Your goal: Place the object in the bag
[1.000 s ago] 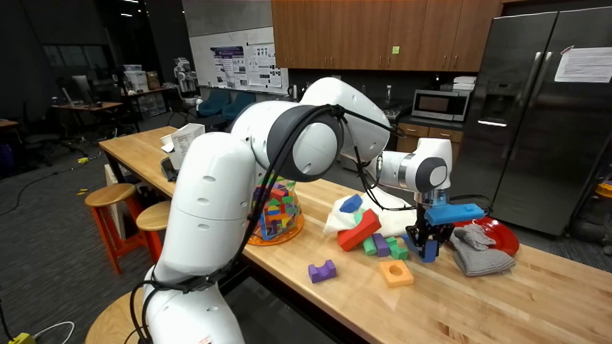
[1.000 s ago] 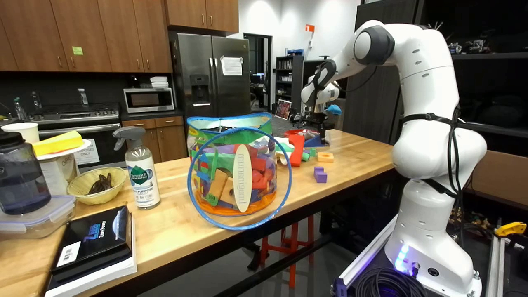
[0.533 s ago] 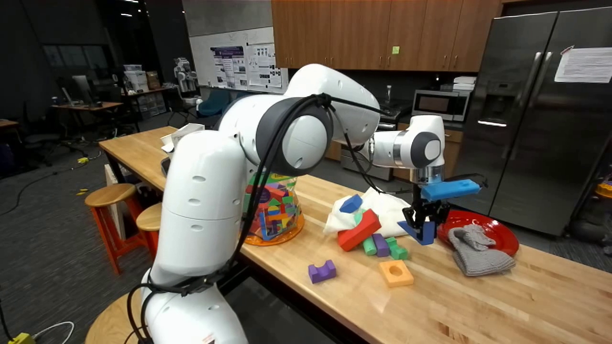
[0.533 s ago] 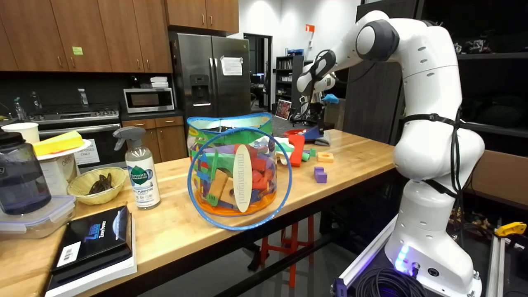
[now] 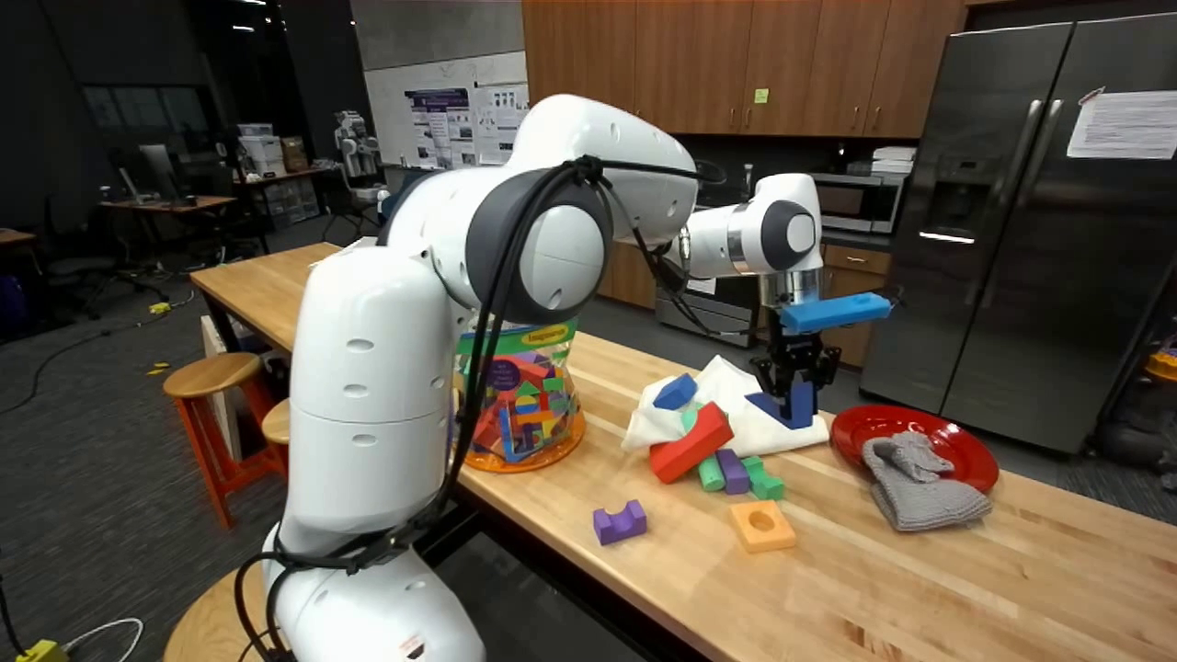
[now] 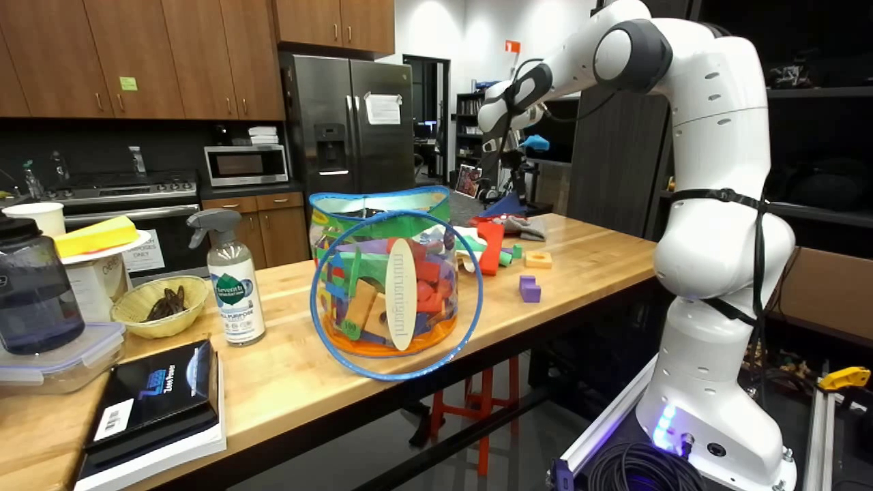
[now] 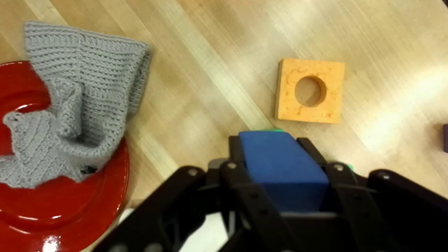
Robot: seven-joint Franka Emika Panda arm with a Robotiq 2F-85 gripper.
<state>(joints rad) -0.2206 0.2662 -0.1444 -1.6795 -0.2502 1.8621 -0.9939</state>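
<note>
Wooden table (image 5: 883,588) beneath arched arm (image 5: 565,257), gripper (image 7: 272,141) downward, fingers (image 7: 241,176) tight on blue wedge (image 7: 283,161).

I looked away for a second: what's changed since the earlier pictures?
The end effector, gripping the blue wedge-shaped block, rose and shifted left in both exterior views. Nothing was let go. The see-through plastic bag of colourful toys, the orange square block with a round hole and the round red plate stayed put.

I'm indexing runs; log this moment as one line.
gripper: holding blue block | height: above tabletop | bag: upright, toys inside | bagging: not yet done
</note>
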